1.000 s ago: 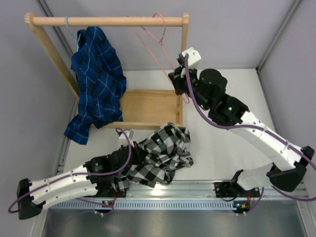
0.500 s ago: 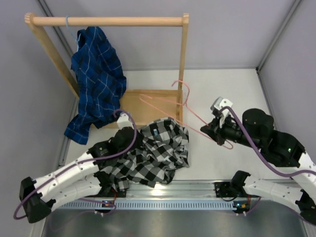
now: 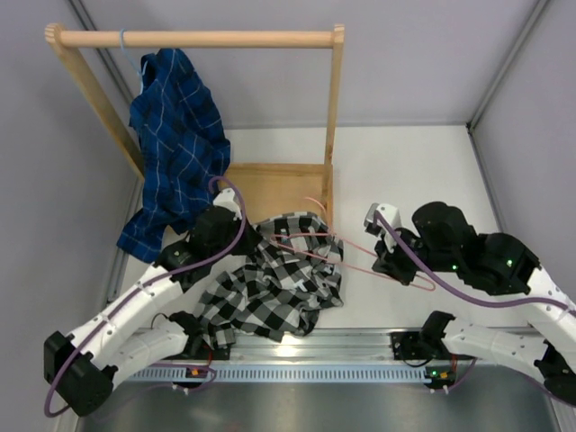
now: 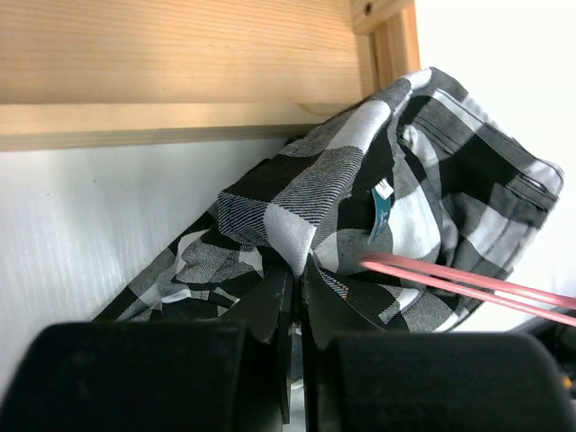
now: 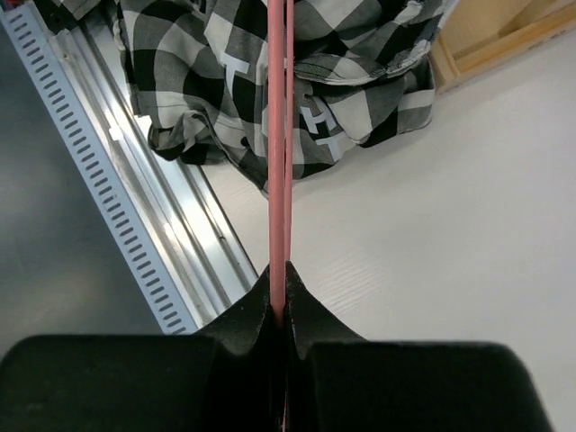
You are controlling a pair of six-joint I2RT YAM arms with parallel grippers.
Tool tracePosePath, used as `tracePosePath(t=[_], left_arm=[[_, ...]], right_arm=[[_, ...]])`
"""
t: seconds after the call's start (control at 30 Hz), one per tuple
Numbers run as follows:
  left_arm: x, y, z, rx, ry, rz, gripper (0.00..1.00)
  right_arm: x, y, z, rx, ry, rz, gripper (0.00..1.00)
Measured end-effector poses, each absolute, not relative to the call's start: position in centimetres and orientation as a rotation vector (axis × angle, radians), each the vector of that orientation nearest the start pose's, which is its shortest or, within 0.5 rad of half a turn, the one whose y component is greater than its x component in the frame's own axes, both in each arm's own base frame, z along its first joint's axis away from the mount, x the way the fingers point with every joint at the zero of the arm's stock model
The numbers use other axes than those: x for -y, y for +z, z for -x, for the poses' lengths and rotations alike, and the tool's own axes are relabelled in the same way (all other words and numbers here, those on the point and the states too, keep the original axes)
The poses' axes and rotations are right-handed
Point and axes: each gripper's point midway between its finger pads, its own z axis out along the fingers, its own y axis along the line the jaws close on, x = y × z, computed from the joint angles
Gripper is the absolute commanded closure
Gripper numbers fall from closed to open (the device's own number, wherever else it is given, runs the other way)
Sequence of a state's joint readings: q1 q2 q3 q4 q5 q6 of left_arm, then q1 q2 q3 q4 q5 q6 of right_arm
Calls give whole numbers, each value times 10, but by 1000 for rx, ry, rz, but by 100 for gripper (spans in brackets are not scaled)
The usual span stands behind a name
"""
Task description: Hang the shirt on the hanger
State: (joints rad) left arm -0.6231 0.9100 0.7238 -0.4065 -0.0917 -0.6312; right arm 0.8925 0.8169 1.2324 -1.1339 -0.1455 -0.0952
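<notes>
The black-and-white check shirt (image 3: 279, 288) lies bunched on the table in front of the wooden rack base. My left gripper (image 3: 241, 236) is shut on a fold of the shirt (image 4: 297, 225) near its collar and lifts it. My right gripper (image 3: 385, 259) is shut on the pink wire hanger (image 3: 360, 261), held low and flat, its far end reaching over the shirt's top edge. In the right wrist view the hanger (image 5: 277, 135) runs straight from my gripper (image 5: 279, 274) to the shirt (image 5: 270, 81). In the left wrist view the hanger (image 4: 468, 283) shows against the shirt.
A wooden clothes rack (image 3: 198, 39) stands at the back with a wooden base (image 3: 270, 193). A dark blue grid shirt (image 3: 175, 135) hangs from it on the left. A metal rail (image 3: 315, 369) runs along the near table edge.
My right gripper took the hanger off the rack rail and brought it down to the shirt. My left gripper lifted the shirt's collar part up toward the rack base.
</notes>
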Motion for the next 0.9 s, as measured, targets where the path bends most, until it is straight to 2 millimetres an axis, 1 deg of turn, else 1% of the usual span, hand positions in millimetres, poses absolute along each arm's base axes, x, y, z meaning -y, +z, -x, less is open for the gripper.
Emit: tracePosePath(t=[0.1,0.2,0.33,0.57,0.67,0.77,0.9], left_arm=[[184,173,-233,-2213,-641,3,100],[192,181,-224,-2197,-709,-84,100],[206,200,-203,-2144,-857,-218,100],[225,231,-171,-2068,-1072,-407,100],[226,253,-164,-2031,-1094,-475,100],[224,283,-159,-1964,-1085,-545,100],[220,321,-152,-1889,-1055,-646,100]], right_arm=[[-176,258,-107,-2054,594,1227,100],[-183,250,-108,-2085,603,1263,100],[-196,239,-108,-2098,638,1319,100],[-223,248,-109,-1951,755,1401,100],[-235,248,-113,-1906,780,1443,100],[-247,244,-114,-1854,822,1479,100],[-259,241,-108,-1775,905,1519,100]])
